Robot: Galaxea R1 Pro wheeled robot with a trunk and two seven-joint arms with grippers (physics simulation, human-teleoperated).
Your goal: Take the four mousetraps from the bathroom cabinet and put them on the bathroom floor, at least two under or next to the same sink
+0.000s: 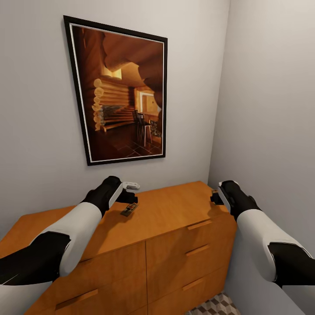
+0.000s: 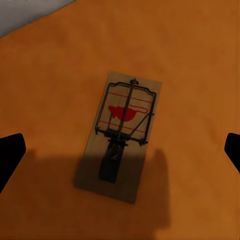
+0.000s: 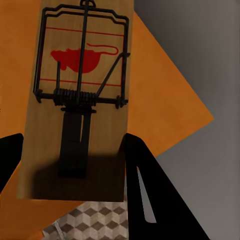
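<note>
The cabinet [image 1: 175, 214] top is mostly bare, with lots of room to move. One mousetrap [image 1: 128, 210] lies flat near the top's middle, under the left gripper [image 1: 130, 197]. Walls block the way at 12 and 3 o'clock. A picture [image 1: 120, 94] hangs on the wall at 12 o'clock, well above the top.

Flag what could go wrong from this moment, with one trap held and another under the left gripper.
The right gripper pinches its mousetrap only at one end, over the cabinet top near its right front corner; it could pivot and drop. The left gripper is open around the other mousetrap lying flat, so closing may skid it.
</note>
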